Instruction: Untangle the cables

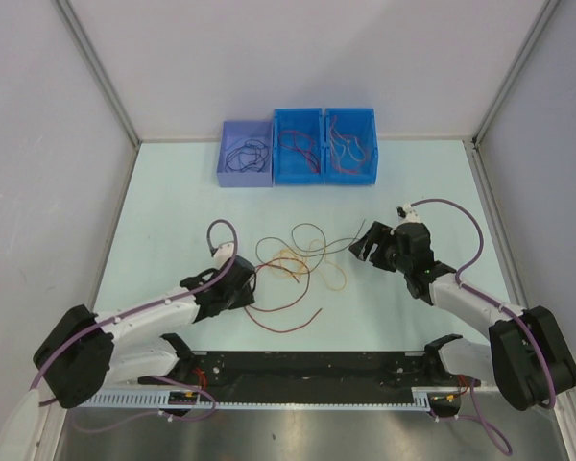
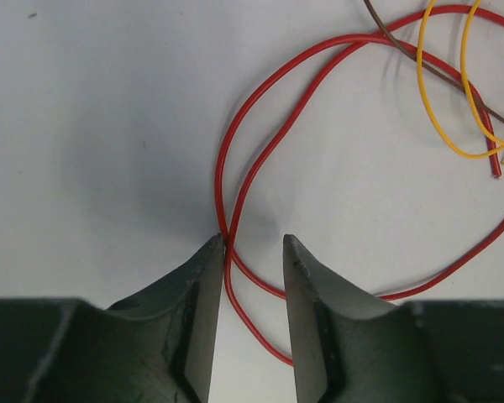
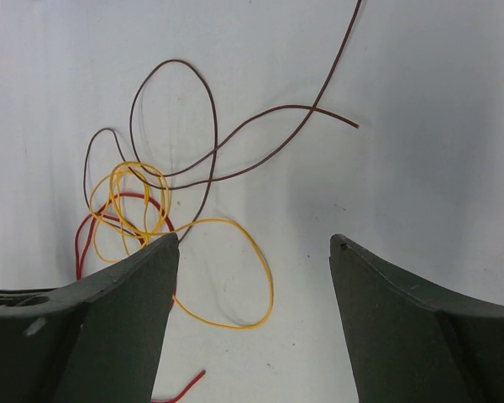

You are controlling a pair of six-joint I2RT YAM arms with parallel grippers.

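The cables (image 1: 293,264) lie in a loose tangle at the middle of the table (image 1: 173,211), between the two hands. In the overhead view the left hand (image 1: 238,284) sits at the tangle's lower left edge and the right hand (image 1: 365,246) just off its right side.

The left hand (image 2: 254,243) is released, with its fingers parted. One strand of the red cable (image 2: 219,168) runs down through the gap and touches the tip of the left finger. A yellow cable (image 2: 422,92) loops in the upper right of that frame.

The right hand (image 3: 254,239) is spread wide and grips nothing. The brown cable (image 3: 181,60), yellow and red strands lie above and left of it.

At the far edge stand a purple bin (image 1: 246,178) and two blue bins (image 1: 324,178), all holding wires.
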